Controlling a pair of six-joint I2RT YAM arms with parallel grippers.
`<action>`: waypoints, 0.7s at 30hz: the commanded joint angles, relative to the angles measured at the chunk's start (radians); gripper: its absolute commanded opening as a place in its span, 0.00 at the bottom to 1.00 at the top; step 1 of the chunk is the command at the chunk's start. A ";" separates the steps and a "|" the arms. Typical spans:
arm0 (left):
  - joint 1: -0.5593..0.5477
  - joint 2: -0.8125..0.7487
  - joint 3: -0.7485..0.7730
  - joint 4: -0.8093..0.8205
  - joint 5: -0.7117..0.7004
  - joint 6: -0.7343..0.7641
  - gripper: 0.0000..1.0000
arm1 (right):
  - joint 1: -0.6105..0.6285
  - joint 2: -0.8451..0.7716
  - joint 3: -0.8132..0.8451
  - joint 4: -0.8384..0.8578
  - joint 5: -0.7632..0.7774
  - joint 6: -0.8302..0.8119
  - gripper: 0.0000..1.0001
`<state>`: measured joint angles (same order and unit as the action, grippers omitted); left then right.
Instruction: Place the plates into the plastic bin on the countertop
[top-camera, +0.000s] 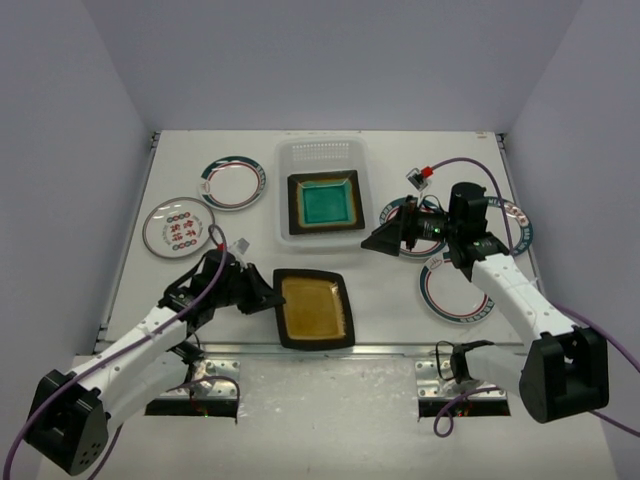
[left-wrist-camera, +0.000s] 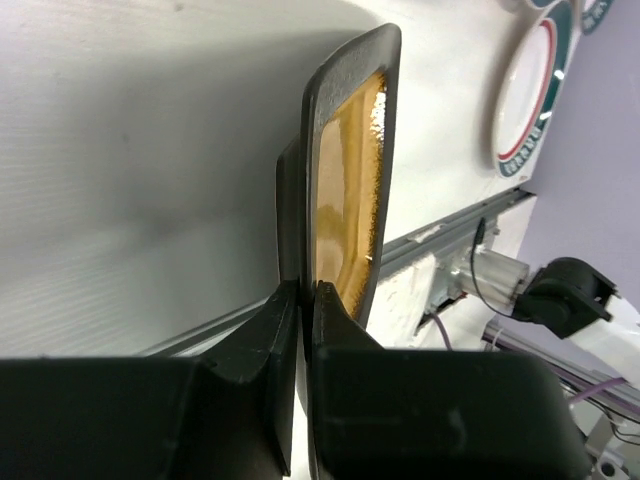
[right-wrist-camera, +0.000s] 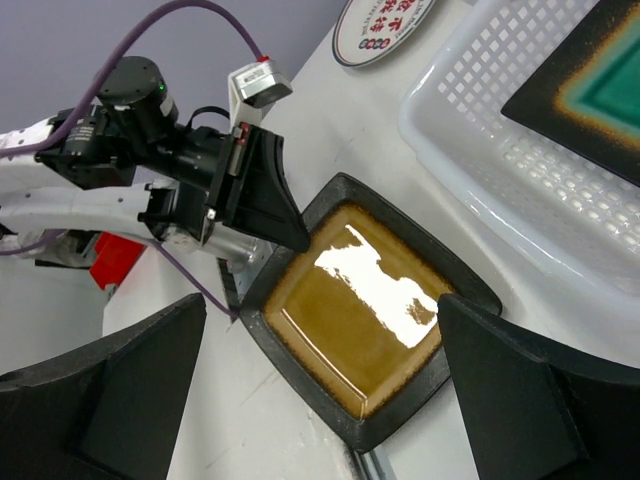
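Left pincer (left-wrist-camera: 305, 293) — tight on amber plate (left-wrist-camera: 350, 170)

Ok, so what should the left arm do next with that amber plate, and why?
Probably carry the amber plate over to the plastic bin. The left gripper is shut on its rim, the plate hangs in the air near the front edge, and the plastic bin behind it holds only the teal plate.

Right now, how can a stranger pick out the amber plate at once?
Over the white table, look near the front edge, before the bin. A square plate is there, its rim pinched by the left gripper. Unlike the teal plate and the round white plates, its centre is amber.
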<state>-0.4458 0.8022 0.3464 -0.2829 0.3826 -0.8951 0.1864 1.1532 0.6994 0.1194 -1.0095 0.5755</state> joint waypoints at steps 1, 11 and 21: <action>-0.007 -0.058 0.132 0.121 0.134 -0.077 0.00 | -0.001 -0.026 0.021 -0.005 0.040 -0.012 0.99; -0.007 -0.089 0.288 0.199 0.196 -0.170 0.00 | -0.014 -0.036 0.076 -0.099 0.120 -0.025 0.99; 0.120 0.243 0.569 0.197 0.168 -0.088 0.00 | -0.027 -0.186 0.399 -0.556 0.491 -0.168 0.99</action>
<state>-0.3985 0.9542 0.8405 -0.2593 0.4911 -0.9559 0.1647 1.0332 0.9373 -0.2561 -0.7107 0.5063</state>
